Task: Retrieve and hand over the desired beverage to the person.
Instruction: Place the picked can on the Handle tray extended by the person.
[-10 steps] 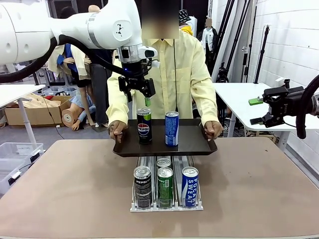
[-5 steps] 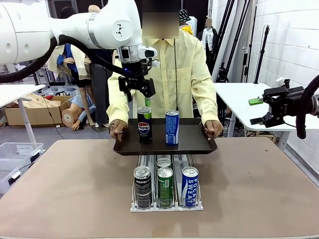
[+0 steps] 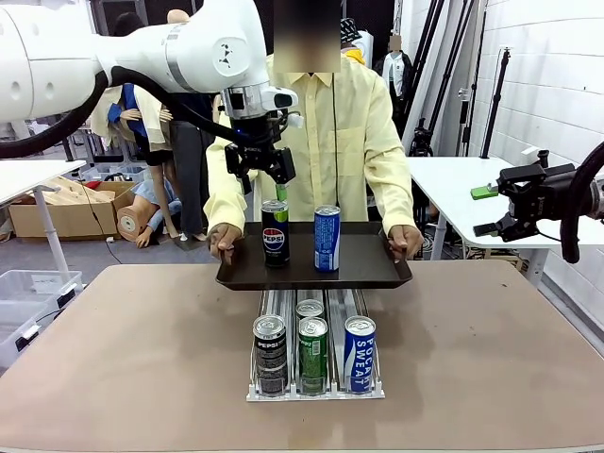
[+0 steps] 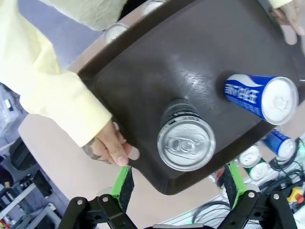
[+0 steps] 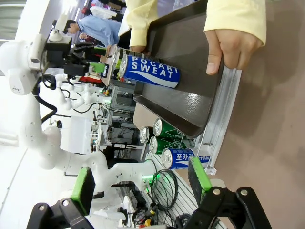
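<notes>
Person (image 3: 326,132) in a pale-yellow shirt stands at the far side of the counter (image 3: 123,359) in the front view, both hands gripping a dark tray (image 3: 377,272) held just above the far edge. Two cans stand upright on the tray: a black Pepsi can (image 3: 275,234) to the left and a blue can (image 3: 327,238) just beside it, the two apart. Left gripper (image 3: 266,170) hangs directly over the Pepsi can, clear of its top, fingers spread and holding nothing. Right gripper (image 3: 483,209) waits well off to the right, away from the tray, jaws apart and empty. Nearer the camera a rack (image 3: 316,392) on the counter holds a dark Pepsi can, a green can and a blue Pocari Sweat can in front, with more behind.

Left wrist view looks straight down on the tray (image 4: 143,81). Pepsi can (image 4: 186,140) sits centred between the green pads (image 4: 125,188), below them and untouched. Blue can (image 4: 262,98) stands further off on the tray, and the person's hand (image 4: 108,145) clasps the tray edge near one pad.

Right wrist view is rolled sideways: the gripper's (image 5: 143,183) pads stand wide with nothing between them, and the tray (image 5: 190,100), a Pocari Sweat can (image 5: 150,71) and the person's hand (image 5: 233,45) lie well beyond.
</notes>
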Controlling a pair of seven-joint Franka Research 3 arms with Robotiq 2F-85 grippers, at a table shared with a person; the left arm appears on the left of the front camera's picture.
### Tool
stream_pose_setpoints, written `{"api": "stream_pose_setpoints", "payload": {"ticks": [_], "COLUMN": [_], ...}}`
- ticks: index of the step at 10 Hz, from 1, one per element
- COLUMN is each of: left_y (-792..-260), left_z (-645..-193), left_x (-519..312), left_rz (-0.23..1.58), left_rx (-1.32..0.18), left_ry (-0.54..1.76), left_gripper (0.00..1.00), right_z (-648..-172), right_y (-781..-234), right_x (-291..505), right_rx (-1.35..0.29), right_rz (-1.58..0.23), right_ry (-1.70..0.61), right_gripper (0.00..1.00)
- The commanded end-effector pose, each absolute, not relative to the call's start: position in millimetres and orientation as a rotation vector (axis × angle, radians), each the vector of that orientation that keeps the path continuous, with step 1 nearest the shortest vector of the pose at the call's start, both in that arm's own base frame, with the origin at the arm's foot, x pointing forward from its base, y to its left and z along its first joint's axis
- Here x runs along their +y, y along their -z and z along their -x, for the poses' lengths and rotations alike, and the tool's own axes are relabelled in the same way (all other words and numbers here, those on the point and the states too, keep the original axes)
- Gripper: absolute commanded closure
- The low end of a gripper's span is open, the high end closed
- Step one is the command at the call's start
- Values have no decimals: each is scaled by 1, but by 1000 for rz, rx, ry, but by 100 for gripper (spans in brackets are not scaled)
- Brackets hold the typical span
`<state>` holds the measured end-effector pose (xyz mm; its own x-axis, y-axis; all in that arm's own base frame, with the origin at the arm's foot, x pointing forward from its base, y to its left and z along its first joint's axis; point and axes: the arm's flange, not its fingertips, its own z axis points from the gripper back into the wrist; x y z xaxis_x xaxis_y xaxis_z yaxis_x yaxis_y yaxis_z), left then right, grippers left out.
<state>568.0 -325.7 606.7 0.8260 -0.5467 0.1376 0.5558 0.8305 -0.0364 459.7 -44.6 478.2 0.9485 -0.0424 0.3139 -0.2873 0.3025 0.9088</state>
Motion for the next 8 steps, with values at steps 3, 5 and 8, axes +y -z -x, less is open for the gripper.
{"api": "stream_pose_setpoints", "payload": {"ticks": [3,5,8], "left_y": [-667,-668,-650], "left_z": [-555,-543,-516], "left_x": [-244,-191,-71], "left_rz": [357,440,686], "left_rx": [-162,-160,-188], "left_ry": [428,359,171], "left_gripper": [0,0,0], "right_z": [-459,-459,-459], "right_y": [-478,-478,-478], "right_x": [-44,-44,-44], "right_rx": [-303,-303,-303], "right_rz": [-1264,-1264,-1264], "right_ry": [-167,-167,-167], "right_gripper": [0,0,0]}}
